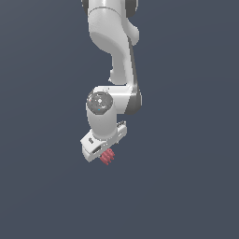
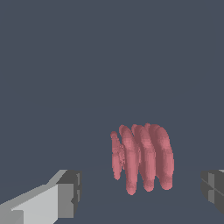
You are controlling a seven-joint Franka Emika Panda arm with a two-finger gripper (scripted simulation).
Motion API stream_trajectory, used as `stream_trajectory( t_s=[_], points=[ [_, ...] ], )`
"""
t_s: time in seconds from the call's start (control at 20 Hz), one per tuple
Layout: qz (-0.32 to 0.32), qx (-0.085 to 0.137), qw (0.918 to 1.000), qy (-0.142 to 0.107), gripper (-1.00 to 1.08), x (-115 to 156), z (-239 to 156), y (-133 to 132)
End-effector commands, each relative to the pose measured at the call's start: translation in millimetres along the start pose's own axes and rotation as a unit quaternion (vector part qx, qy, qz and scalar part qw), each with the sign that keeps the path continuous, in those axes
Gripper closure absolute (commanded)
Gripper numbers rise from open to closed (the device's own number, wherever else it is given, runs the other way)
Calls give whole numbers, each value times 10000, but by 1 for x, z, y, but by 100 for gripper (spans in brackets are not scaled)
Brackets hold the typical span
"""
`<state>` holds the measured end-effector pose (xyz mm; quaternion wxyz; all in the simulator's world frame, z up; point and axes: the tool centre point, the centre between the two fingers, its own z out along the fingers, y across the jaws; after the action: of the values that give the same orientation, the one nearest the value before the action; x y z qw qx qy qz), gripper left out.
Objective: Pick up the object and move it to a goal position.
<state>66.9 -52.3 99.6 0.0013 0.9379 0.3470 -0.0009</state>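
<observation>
One white robot arm [image 1: 114, 51] reaches down from the top of the exterior view over a flat, dark blue-grey table [image 1: 42, 186] that fills the whole picture. At the arm's lower end sits the tool [image 1: 103, 150], tilted so that its body slants down toward the exterior view's left.

Just under the tool, peeking out at its lower edge, is the object [image 1: 107, 158] — a small red-pink lump with parallel ribs, far smaller than the tool above it. From this view the lump sits close against the tool's underside, and I cannot tell whether they touch.

From the wrist view, the object [image 2: 142, 159] is larger and clearer: four or five rounded ridges run side by side, upright in the picture, like a cluster of pink fingers. It lies between the tool's two fingertips [image 2: 68, 194], which appear at the lower corners of the picture — one pale grey and white, the other dark grey and cut off by the edge. Open table shows on both sides of the lump, so the jaws stand wide and neither fingertip touches it. The object sits nearer the dark fingertip than the pale one.

Nothing else lies on the table near the lump, and nothing stands between it and the fingertips.
</observation>
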Motion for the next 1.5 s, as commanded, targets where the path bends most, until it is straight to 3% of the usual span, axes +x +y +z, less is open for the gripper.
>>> stream_trajectory(
  t_s=[0.0, 0.6, 1.1, 1.4, 1.45],
  points=[
    [-165, 3, 9999, 6, -92, 0, 4, 5],
    [-375, 9, 9993, 11, -92, -2, 11, 12],
    [-395, 8, 9992, 12, -92, -3, 55, 11],
    [-399, 8, 9992, 13, -92, -2, 60, 12],
    [-399, 8, 9992, 13, 108, -2, 60, 12]
  ],
)
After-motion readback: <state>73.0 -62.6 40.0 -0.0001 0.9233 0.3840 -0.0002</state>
